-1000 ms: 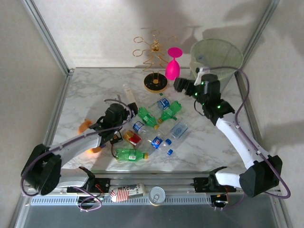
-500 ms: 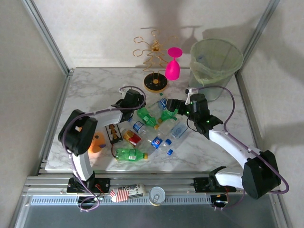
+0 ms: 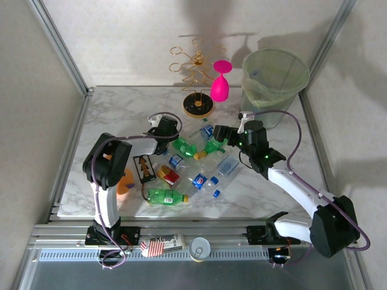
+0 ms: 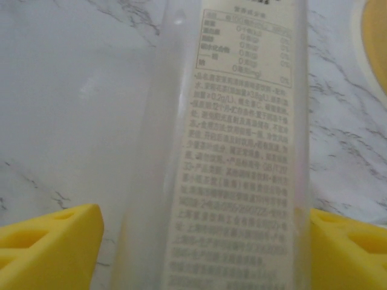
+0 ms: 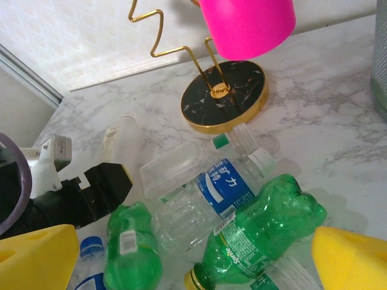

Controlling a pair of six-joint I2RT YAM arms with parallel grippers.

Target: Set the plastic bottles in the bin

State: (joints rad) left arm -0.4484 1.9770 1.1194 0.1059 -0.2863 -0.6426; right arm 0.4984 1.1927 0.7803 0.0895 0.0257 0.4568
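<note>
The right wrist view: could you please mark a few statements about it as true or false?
1. A pink glass hangs above the rack's black base. True.
2. Every bottle is green. False: one clear bottle carries a blue label.
3. The green Sprite bottle lies on its side. True.
4. The right tool grips a bottle. False: it is open and holds nothing.
</note>
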